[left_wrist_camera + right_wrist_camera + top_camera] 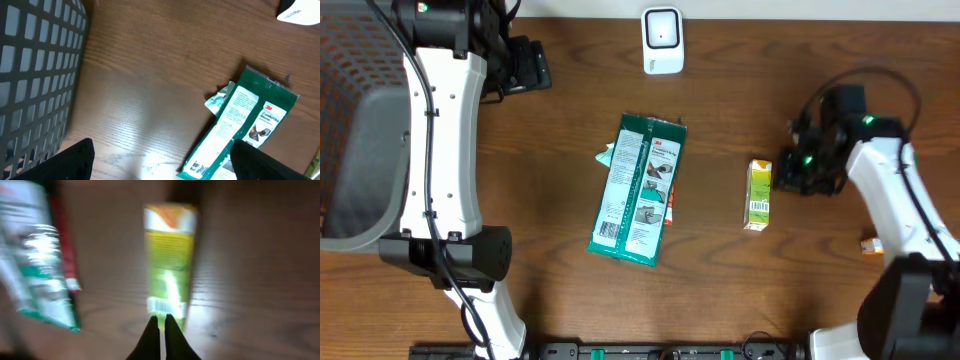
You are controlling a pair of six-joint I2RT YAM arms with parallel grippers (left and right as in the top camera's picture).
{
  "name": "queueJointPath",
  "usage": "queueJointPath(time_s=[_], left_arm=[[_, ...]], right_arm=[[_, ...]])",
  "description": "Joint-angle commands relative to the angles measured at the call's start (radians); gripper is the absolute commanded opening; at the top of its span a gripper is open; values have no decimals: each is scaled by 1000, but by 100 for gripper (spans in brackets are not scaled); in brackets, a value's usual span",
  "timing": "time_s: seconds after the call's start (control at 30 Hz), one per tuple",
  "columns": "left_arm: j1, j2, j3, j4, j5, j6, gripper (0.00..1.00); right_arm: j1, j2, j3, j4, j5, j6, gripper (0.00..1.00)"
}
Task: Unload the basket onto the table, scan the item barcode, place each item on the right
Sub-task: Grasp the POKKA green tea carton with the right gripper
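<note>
Overhead: yellow carton point(758, 195) lies front-to-back, barcode point(757, 209) at its near end.

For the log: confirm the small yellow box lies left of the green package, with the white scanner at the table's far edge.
Wrong side: the overhead view shows the small yellow box right of the green package. The white scanner is at the far edge of the table.

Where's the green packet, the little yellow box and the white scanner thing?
green packet point(638, 190): overhead view, middle of its front.
yellow box point(758, 195): overhead view, middle of its top face.
white scanner point(662, 40): overhead view, centre of its body.
</note>
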Motion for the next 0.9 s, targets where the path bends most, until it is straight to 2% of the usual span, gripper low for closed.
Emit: queueJointPath(time_s=[0.0,0.2,0.4,0.53,0.63,0.67,0.77,0.87], left_arm=[[0,-17,0,-4,-3,-10,87],[0,-17,0,-4,-3,-10,87],[0,-17,0,-4,-3,-10,87],[0,-17,0,-4,-3,-10,87],[0,-17,0,-4,-3,-10,87],[0,-17,0,-4,-3,-9,87],[0,-17,0,-4,-3,-10,87],[0,-17,0,-4,-3,-10,87]], right_arm=[[-8,19,-131,96,65,84,1],[-3,19,-207,200,40,95,1],[31,19,-207,278,-190,45,2],[81,19,-207,336,-218,46,8],[125,19,-207,376,-204,47,20],[134,19,-207,388,-190,56,21],[140,19,-207,410,-160,72,23],[123,19,-207,426,-142,101,31]])
